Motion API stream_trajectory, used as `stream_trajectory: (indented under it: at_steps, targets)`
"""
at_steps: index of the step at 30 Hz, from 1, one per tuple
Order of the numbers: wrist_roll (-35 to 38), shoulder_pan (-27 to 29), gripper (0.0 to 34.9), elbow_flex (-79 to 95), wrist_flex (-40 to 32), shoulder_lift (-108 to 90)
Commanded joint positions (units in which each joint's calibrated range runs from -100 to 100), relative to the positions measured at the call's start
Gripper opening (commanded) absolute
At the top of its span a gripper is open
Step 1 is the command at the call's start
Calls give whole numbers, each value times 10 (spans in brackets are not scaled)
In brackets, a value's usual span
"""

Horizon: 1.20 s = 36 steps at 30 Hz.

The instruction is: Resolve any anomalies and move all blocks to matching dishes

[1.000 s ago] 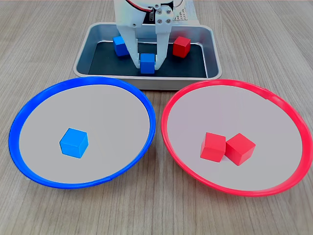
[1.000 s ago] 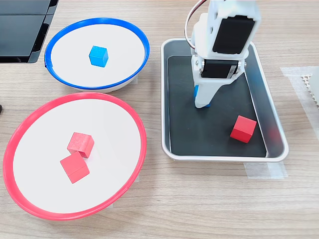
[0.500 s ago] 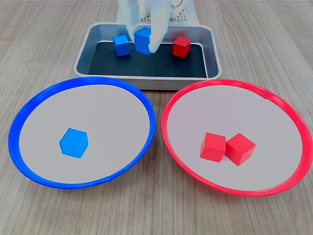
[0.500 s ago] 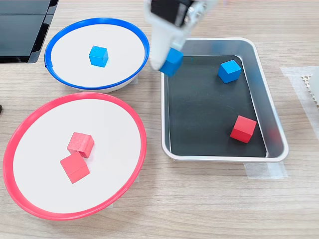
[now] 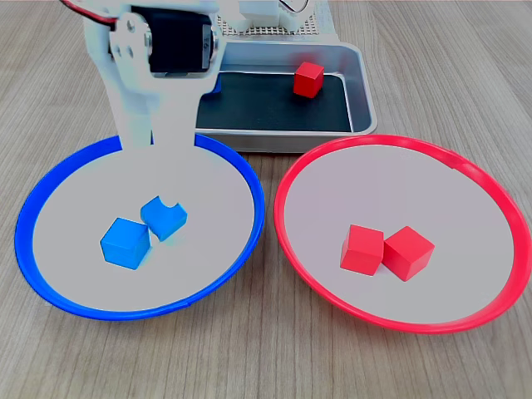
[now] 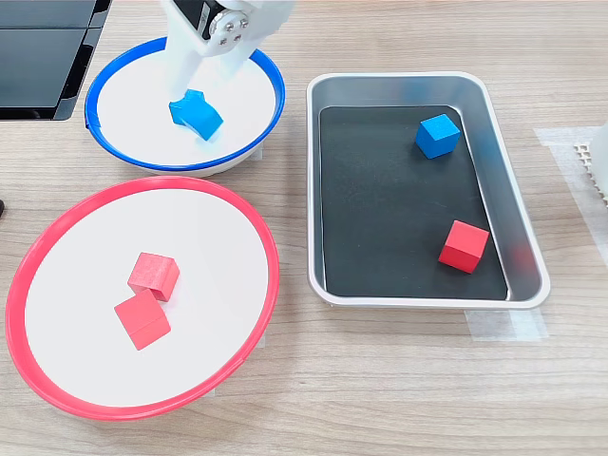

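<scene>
the gripper [image 6: 204, 90], spread, hangs over two blue blocks [image 5: 164, 218] in the blue-rimmed dish [image 5: 50, 187]; the arm hides much of the silver tray [image 6: 518, 218] in the first exterior view.

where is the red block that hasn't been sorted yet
The unsorted red block lies in the silver tray, toward the second exterior view's lower right, apart from the blue block in that tray.

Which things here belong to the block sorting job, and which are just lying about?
Job:
three blue blocks
three red blocks
blue-rimmed dish
red-rimmed dish
metal tray

Lying about:
black panel
clear tape
white perforated part
</scene>
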Motion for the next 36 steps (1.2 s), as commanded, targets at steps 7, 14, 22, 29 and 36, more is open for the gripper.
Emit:
stream_trajectory:
  at_steps: [7,14,22,29,36]
  targets:
    - [78,17,130,159,68,-208]
    - [150,95,135,486,118,-493]
    - [212,152,185,720,77,-655]
    - [291,117,207,737,66,-646]
    - [401,151,208,732,48,-616]
